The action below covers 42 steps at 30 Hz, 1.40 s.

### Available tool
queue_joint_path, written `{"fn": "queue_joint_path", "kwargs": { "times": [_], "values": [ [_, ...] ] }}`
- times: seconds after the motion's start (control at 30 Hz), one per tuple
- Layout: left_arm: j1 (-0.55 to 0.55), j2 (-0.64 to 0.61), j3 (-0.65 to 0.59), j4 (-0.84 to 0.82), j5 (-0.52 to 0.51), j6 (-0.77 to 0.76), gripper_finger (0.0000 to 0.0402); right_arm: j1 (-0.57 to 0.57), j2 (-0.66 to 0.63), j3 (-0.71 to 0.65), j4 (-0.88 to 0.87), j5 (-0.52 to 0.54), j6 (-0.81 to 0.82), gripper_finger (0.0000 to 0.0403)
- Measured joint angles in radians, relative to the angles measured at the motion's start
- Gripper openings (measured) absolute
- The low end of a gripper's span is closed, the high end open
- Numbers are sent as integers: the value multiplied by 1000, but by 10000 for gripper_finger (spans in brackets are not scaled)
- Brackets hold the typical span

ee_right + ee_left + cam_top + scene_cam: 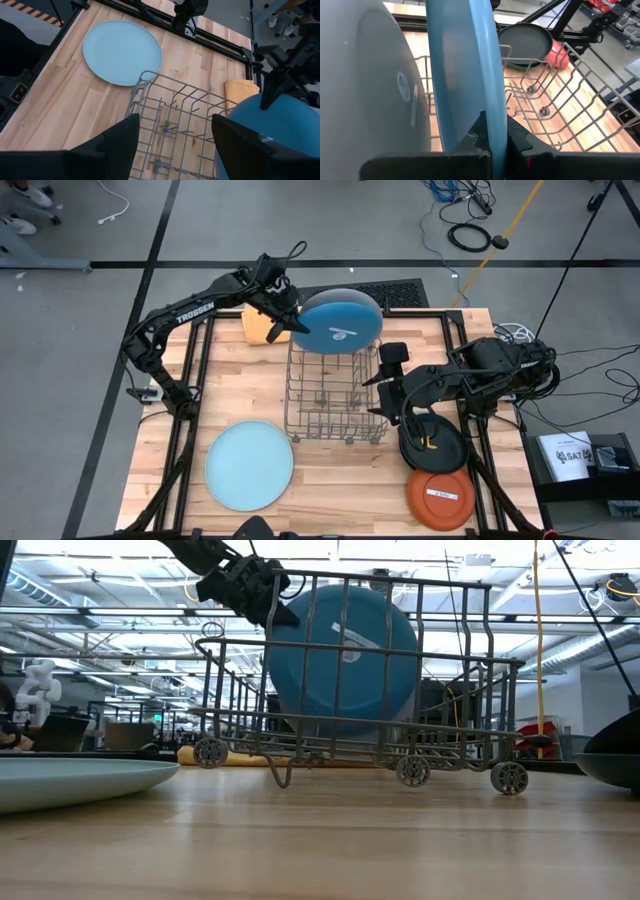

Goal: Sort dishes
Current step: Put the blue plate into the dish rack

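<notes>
Over the rack's (333,393) far end, left gripper (290,320) fingers clamp the blue plate's (340,322) rim, plate tilted. Right gripper (385,380) beside rack, fingers spread, empty.

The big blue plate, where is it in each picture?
High view: the blue plate is at the far end of the wire rack, clamped by the left tool.
Low view: top middle, behind the rack bars.
Left wrist view: edge-on up the middle, pinched between the tool's fingers.
Right wrist view: lower right corner.
Shared landmark: the wire rack, in all four views.
</notes>
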Motion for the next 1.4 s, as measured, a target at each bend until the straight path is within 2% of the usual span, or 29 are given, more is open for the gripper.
{"fn": "queue_joint_path", "kwargs": {
  "times": [0.23, 0.43, 0.8, 1.2, 1.4],
  "values": [
    [0, -2, 0, 14, 72, 29, 8, 0, 0, 0, 0, 0, -7, 242],
    [0, 3, 0, 18, 75, 33, 8, 0, 0, 0, 1, 0, -8, 242],
    [0, 54, 0, 44, 25, 34, 8, 0, 0, 0, 8, 0, 15, 242],
    [-1, 91, 0, 53, 13, 33, 8, 0, 0, 0, 8, 0, 12, 242],
    [-14, 103, 0, 63, -37, 28, 43, 0, 0, 0, 8, 0, 16, 242]
  ]
}}
